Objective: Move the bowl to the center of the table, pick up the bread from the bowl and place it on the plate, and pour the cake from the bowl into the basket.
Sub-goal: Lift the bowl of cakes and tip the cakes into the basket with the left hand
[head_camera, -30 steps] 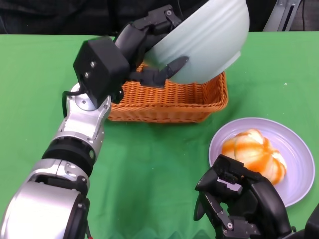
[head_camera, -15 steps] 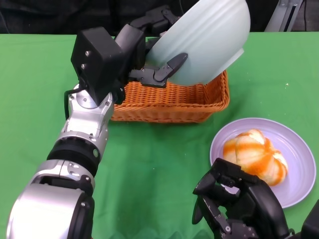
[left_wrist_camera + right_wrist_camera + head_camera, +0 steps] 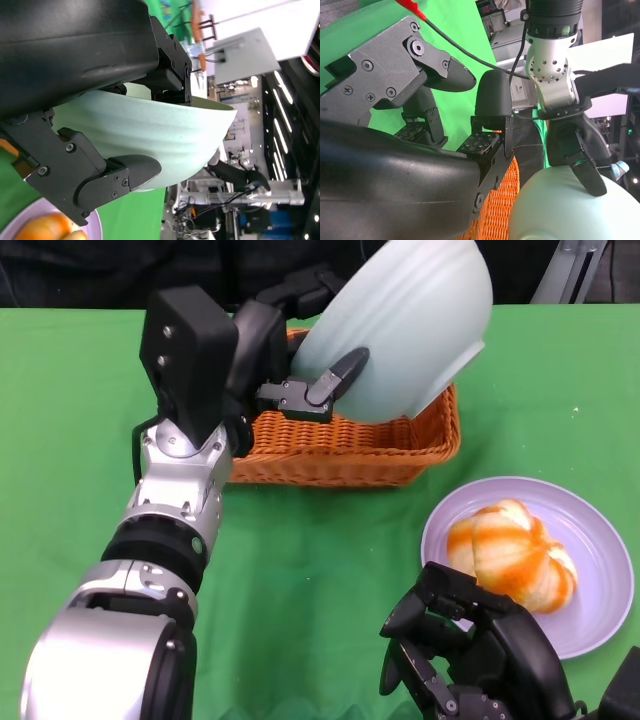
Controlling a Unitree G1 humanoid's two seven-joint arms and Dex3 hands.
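We see the left hand (image 3: 285,350) gripping the pale green bowl (image 3: 405,325), tipped steeply on its side above the wicker basket (image 3: 345,445) at the far side of the green surface (image 3: 300,550); one finger lies across the bowl's outer wall and others hook over its rim; the bowl's opening faces away from the head camera, so we cannot tell what is inside it, and it also covers most of the basket's interior; we make out no cake in any view. The bowl's top edge is cut off by the frame. The bread (image 3: 510,555), orange-striped, sits on the lilac plate (image 3: 600,540) at the near right, well apart from the basket; the right hand (image 3: 470,660) hides the plate's near-left rim. That hand hovers low at the frame's bottom edge, partly cut off, holding nothing, its fingers loosely curled with gaps between them, as the right wrist view confirms. In the left wrist view the background is a blur of stands and lights; we can read no writing or labels anywhere.
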